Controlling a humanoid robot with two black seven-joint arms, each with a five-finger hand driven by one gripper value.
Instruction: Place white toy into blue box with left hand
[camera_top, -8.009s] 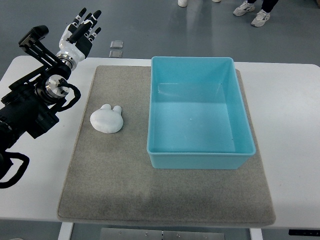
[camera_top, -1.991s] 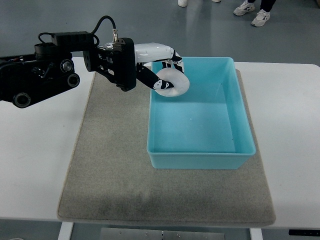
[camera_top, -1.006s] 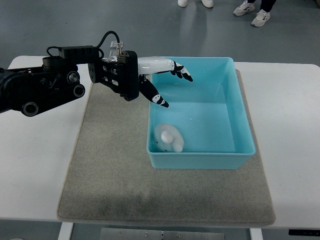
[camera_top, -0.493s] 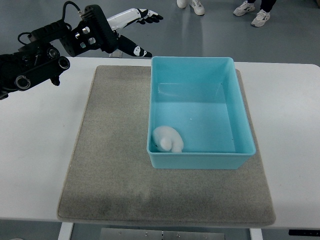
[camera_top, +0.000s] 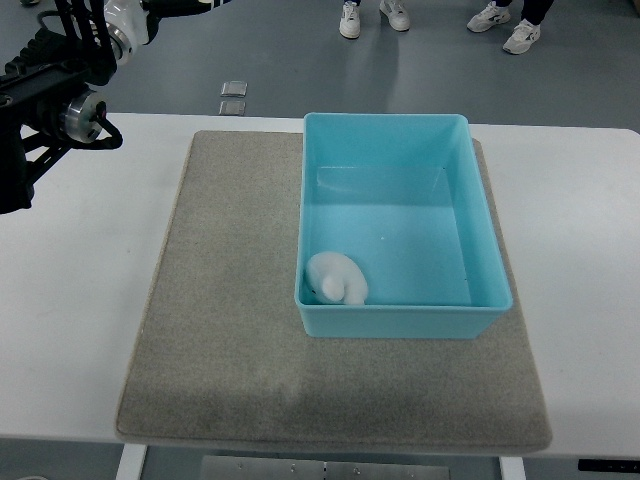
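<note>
Seeing white toy (camera_top: 336, 278) lying inside blue box (camera_top: 400, 130), near-left corner. I judge task done. Left arm (camera_top: 55, 85) at top-left picture edge; robot hand mostly cropped, so grip state unreadable, probably empty.

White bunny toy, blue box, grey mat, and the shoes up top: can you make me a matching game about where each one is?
Things:
1. small white bunny-shaped toy
2. light blue plastic box
3. grey felt mat
4. white sneakers

Places:
A. on the floor beyond the table
B. spread flat on the white table
C. in the near left corner of the box
D. standing on the mat, toward its right side

Pairs: 1-C, 2-D, 3-B, 4-A
</note>
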